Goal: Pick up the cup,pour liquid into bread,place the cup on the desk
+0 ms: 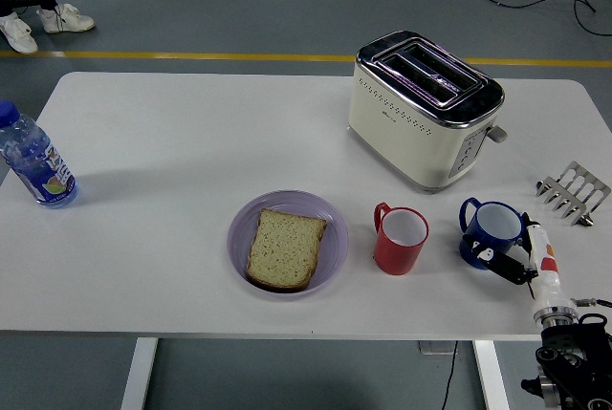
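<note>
A blue cup (492,226) stands upright near the table's right front, its handle to the left. My right hand (516,259) comes up from the lower right corner and rests against the cup's near right side. One black finger lies along the cup's base and another points up beside it; the fingers are spread, not closed round the cup. A red cup (400,240) stands upright to the left of the blue one. Further left, a slice of bread (285,248) lies on a lilac plate (240,223). No left arm shows.
A cream toaster (421,109) stands behind the cups. A small metal rack (574,192) lies at the right edge and a water bottle (33,163) at the far left. A person's feet (43,18) show on the floor beyond the table.
</note>
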